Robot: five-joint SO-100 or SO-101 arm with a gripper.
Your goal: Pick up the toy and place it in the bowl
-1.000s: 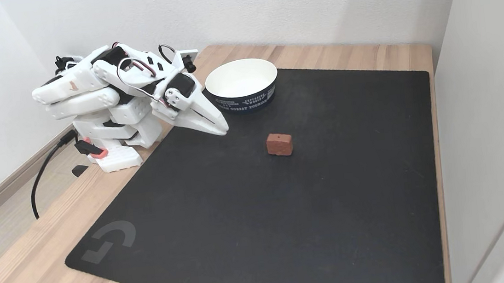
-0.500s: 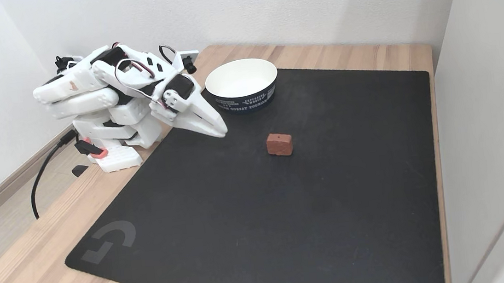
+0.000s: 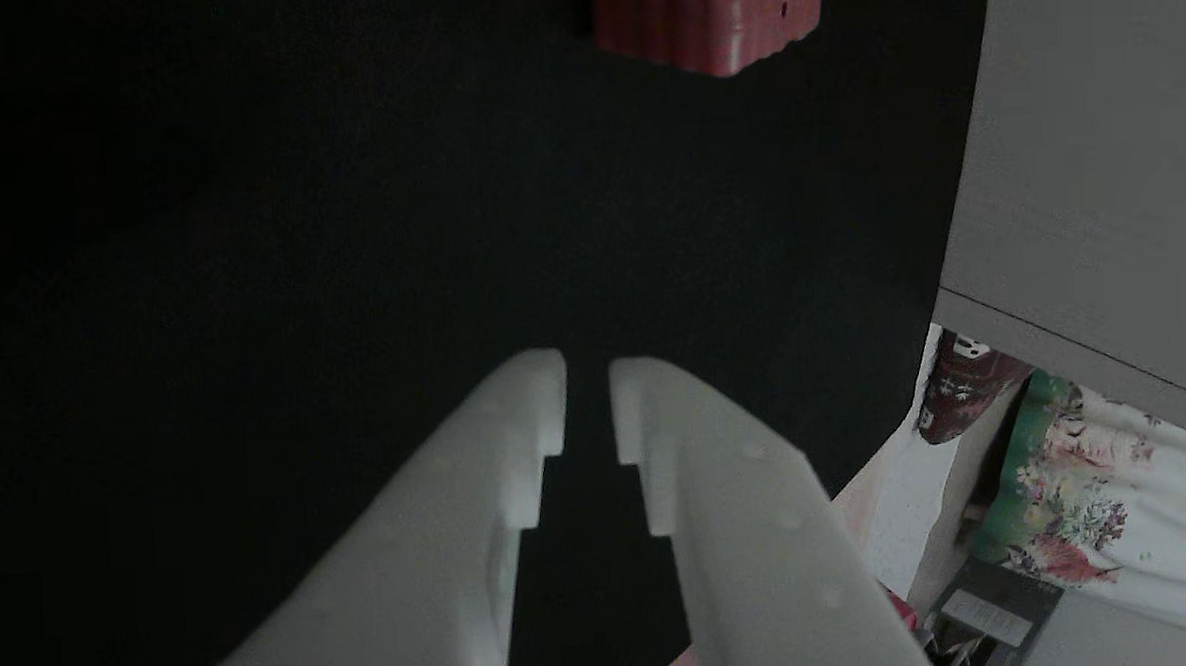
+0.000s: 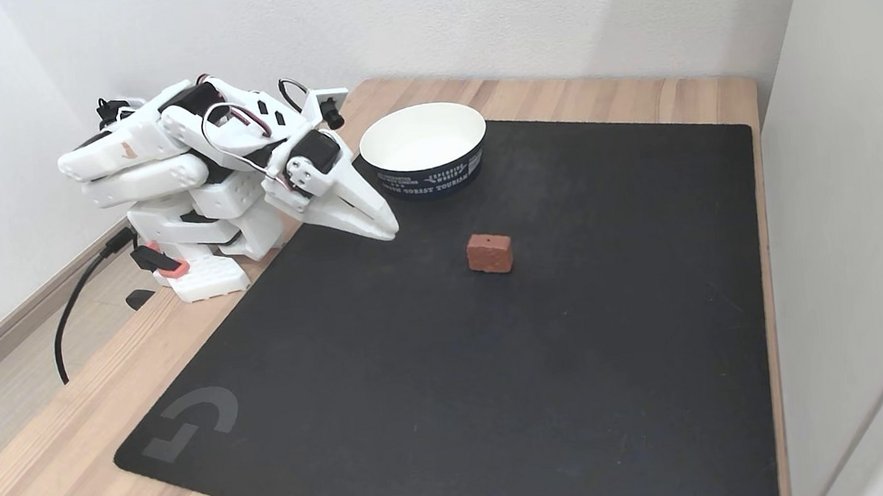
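One toy (image 4: 489, 252), a red-pink ribbed block, lies on the black mat (image 4: 454, 376) in the fixed view, in front of the bowl (image 4: 424, 149) and apart from it; bowl white inside, dark printed band outside, at the mat's far edge. Gripper (image 4: 388, 228) white, on a folded arm, hanging low over the mat left of the toy, empty. Other view: gripper (image 3: 588, 393) with notched fingers (image 3: 480, 498) slightly parted, a narrow gap between the jaws, nothing held; toy (image 3: 709, 13) at the top edge, well ahead of the tips.
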